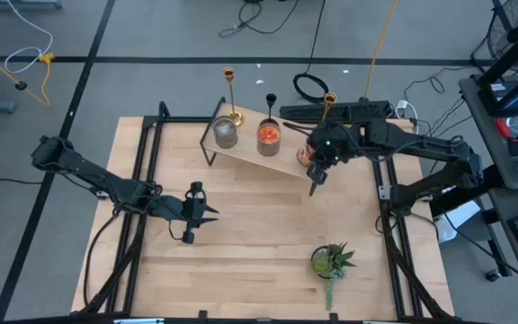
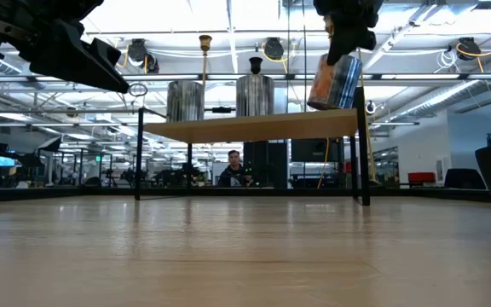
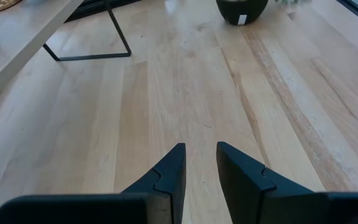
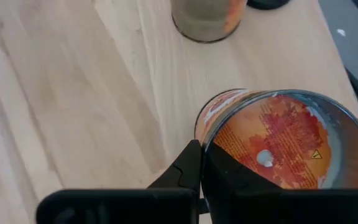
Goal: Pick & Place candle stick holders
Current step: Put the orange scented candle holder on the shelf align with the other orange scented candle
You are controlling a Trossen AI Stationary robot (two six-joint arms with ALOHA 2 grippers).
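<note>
Right end effector (image 4: 201, 180) grips an orange-red cup (image 4: 284, 140), seemingly tilted, above the shelf (image 1: 281, 160) beside 2 other cups.

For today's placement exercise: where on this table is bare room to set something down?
Free: the wooden table between the left gripper and green potted plant. Crowded: the raised wooden shelf, with grey cup, orange-red cup, and the right gripper holding a third cup.
</note>
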